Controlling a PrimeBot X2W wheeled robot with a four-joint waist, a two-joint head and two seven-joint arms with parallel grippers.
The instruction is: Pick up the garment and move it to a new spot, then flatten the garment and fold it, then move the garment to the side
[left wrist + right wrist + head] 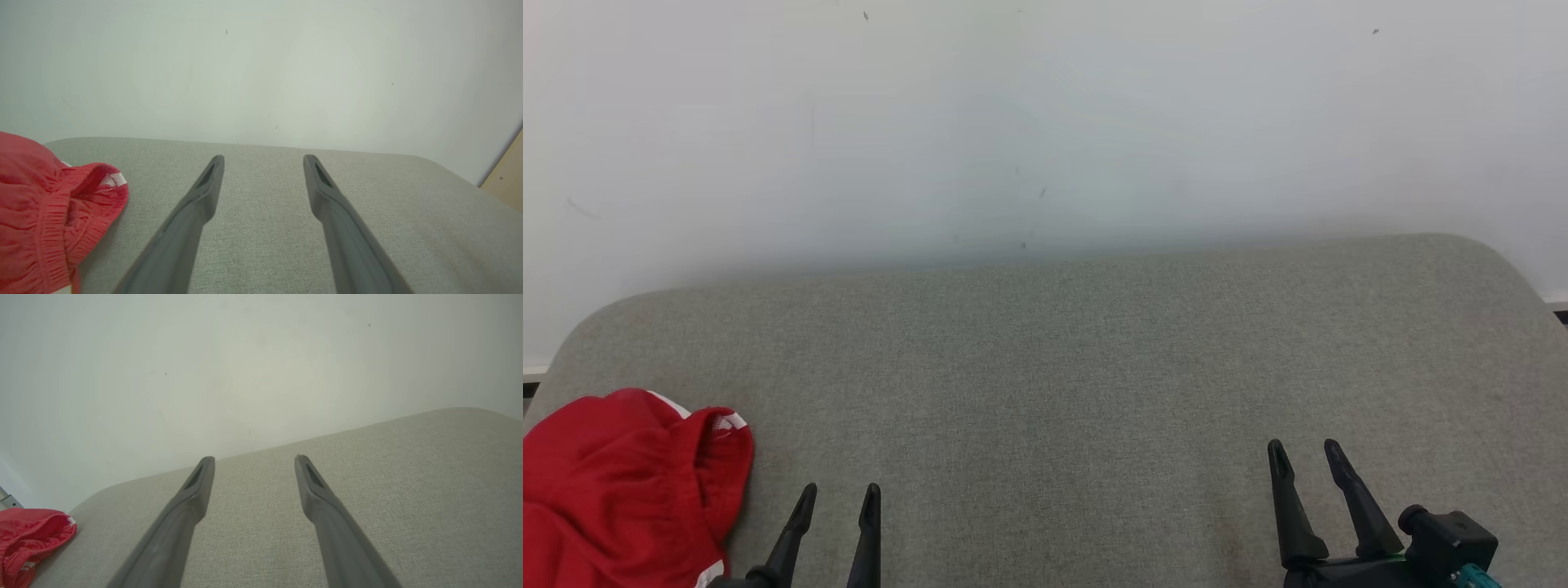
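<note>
A crumpled red garment (621,490) with an elastic waistband lies at the near left corner of the grey padded bench (1045,367). It looks light, soft and limp, and is probably best pinched at the thick waistband. Just right of it hovers the left gripper (840,490), fingers spread and empty. Open bench runs rightward to the right gripper (1303,446), also spread and empty. The bench's rounded far edge meets a pale wall (1045,122).

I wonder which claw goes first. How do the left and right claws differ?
The left claw sits right beside the red garment; the right claw is far from it. The right claw reaches farther forward over the grey cushion than the left claw. Both are open and empty.
</note>
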